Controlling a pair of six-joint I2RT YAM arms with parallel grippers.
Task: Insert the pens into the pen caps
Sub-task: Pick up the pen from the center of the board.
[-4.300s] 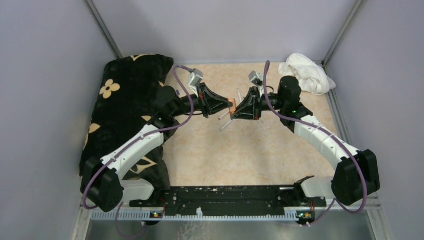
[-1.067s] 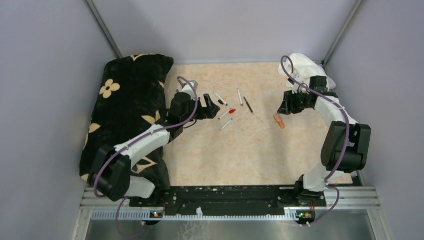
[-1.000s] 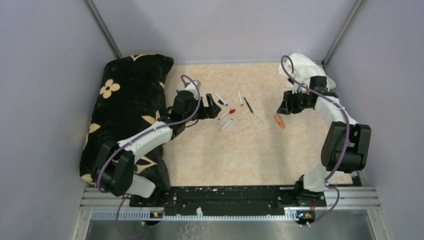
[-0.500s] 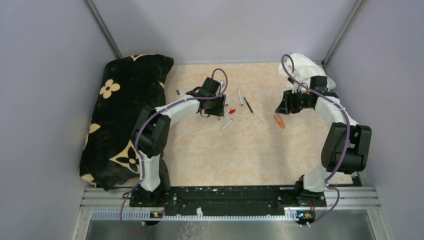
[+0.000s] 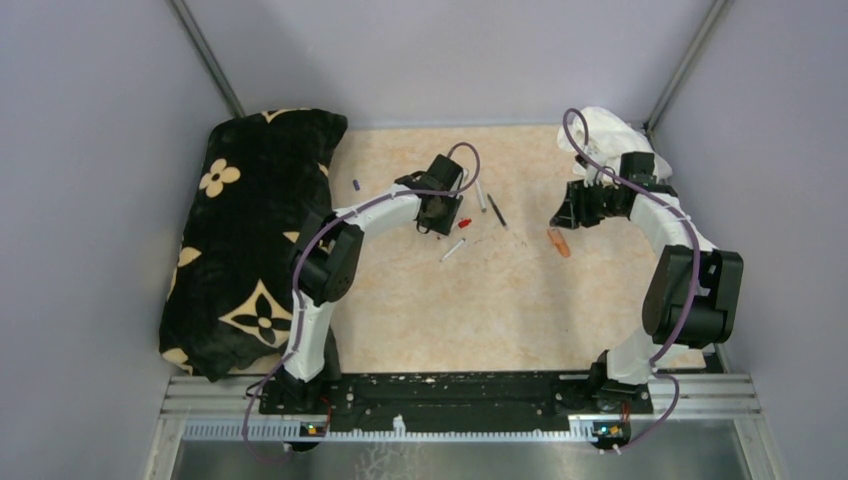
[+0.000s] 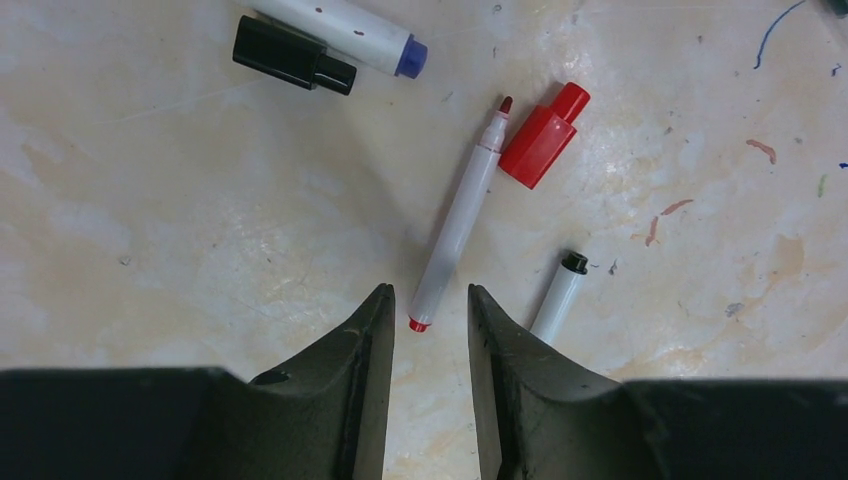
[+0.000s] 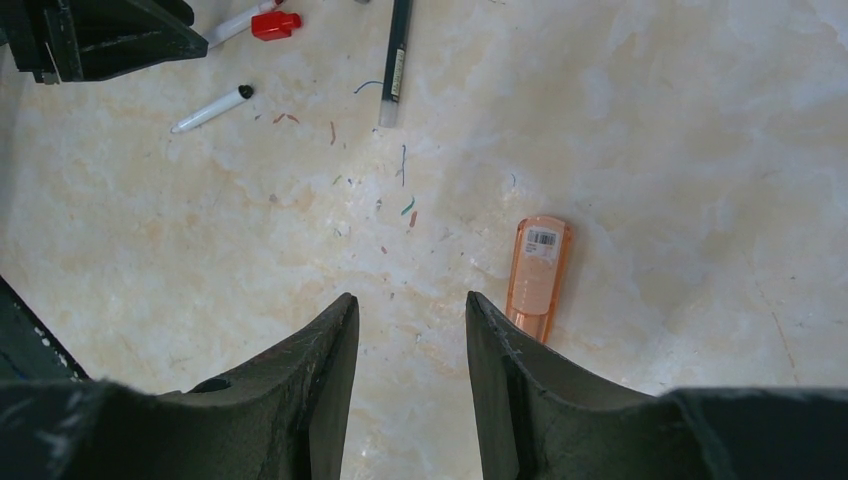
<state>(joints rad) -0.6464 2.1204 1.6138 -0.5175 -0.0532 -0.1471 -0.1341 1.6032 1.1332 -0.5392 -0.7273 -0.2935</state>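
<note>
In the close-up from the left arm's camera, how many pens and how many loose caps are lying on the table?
White-barrelled marker pens: 3 (red-tipped pen, black-tipped pen, blue-ended pen)
Loose plastic caps: 2 (black cap, red cap)
Total: 5

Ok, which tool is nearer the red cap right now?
Left. The left tool hangs close by the red cap, over the rear end of the red-tipped pen; the right tool sits far off, beside the orange highlighter.
</note>
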